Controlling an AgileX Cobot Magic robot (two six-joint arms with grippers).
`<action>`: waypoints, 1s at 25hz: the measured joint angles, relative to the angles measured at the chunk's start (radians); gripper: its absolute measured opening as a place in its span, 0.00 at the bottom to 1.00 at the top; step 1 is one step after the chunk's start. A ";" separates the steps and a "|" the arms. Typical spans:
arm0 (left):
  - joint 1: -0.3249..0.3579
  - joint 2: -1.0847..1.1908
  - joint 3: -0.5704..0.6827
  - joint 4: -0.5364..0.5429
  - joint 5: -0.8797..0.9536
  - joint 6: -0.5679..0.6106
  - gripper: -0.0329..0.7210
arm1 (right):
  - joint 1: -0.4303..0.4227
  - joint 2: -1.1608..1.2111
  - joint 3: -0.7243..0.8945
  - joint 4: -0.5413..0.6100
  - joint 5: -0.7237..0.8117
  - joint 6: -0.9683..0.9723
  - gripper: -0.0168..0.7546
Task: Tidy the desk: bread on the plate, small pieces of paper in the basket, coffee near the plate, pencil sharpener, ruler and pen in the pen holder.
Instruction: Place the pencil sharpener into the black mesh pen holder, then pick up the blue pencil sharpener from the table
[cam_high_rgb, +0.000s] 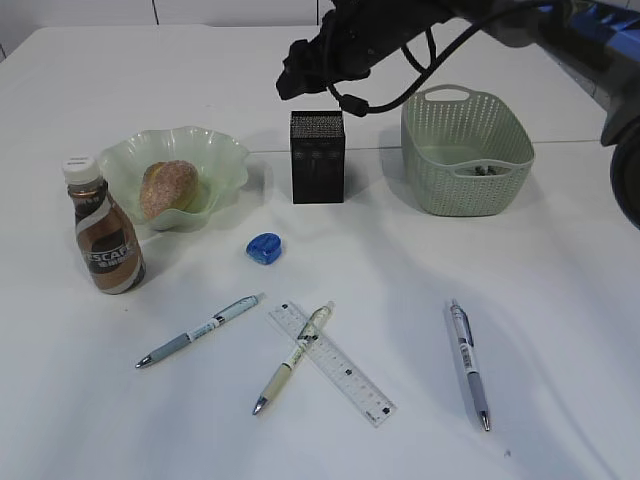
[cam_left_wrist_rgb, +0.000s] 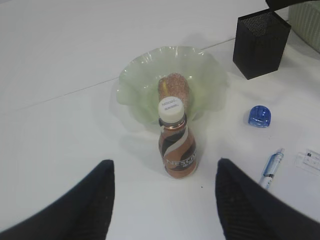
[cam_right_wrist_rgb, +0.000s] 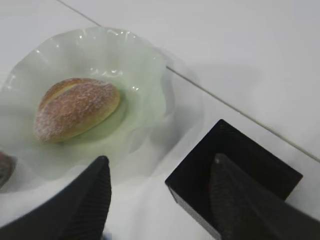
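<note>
Up front: three plastic pens plus a clear flat ruler, one pen crossing it. Further back, little blue rounded sharpener, glossy brown coffee bottle just beside the wavy pale-green plate, sugar-dusted bread lying in it. Then black mesh pen holder, perforated green basket. Left gripper spread wide, bottle just beyond its gap, untouched. Right gripper gaping too, empty, above holder and plate

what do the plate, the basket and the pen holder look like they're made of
Plate: translucent pale green plastic or glass, glossy; the wavy rim shows highlights and light passes through it.
Basket: matte pale green plastic, judging by the moulded lattice of holes and cut-out handle.
Pen holder: black mesh, probably metal; fine perforated texture on its walls, dull finish.
</note>
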 joint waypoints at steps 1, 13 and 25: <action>0.000 0.000 0.000 0.000 0.000 0.000 0.64 | 0.000 0.000 -0.022 -0.008 0.038 0.000 0.66; 0.000 0.000 0.000 0.000 0.000 0.000 0.64 | 0.000 0.000 -0.137 -0.138 0.311 0.084 0.66; 0.000 0.000 0.000 0.000 0.000 0.000 0.64 | 0.083 -0.023 -0.137 -0.290 0.317 0.225 0.66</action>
